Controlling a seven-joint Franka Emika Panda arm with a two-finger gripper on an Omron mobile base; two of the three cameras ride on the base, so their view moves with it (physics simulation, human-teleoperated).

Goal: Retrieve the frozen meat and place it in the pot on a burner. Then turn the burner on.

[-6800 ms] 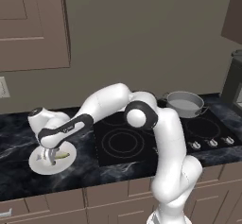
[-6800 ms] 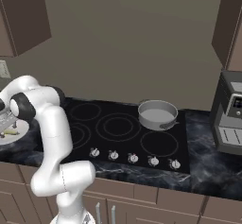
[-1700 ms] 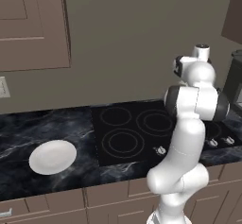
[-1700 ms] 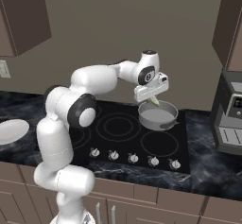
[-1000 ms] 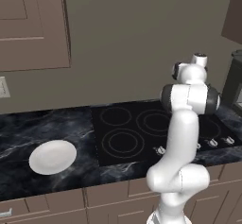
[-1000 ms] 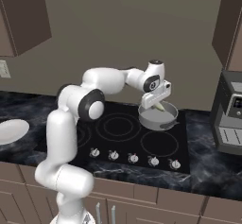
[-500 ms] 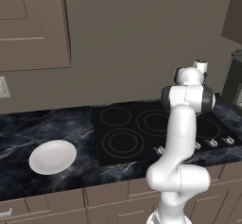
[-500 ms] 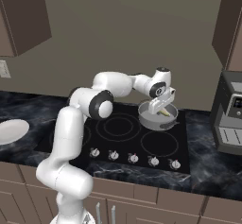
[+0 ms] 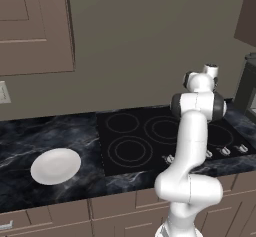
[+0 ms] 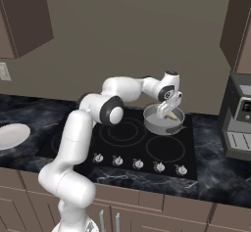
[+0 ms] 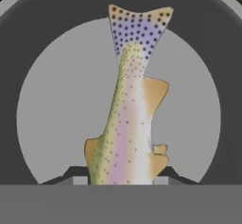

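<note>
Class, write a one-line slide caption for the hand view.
Seen from the hand, the pincer grips a speckled fish tail-down over the round grey pot.

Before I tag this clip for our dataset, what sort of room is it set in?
A rendered home kitchen, most likely: a black cooktop with front knobs, brown wall cabinets above a dark marble counter, and a coffee machine.

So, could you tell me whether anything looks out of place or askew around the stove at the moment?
Nothing stands out. The gripper holds the fish tail-first over the pot, which sits squarely on the rear right burner. The white plate lies flat on the counter, with no spills visible.
</note>
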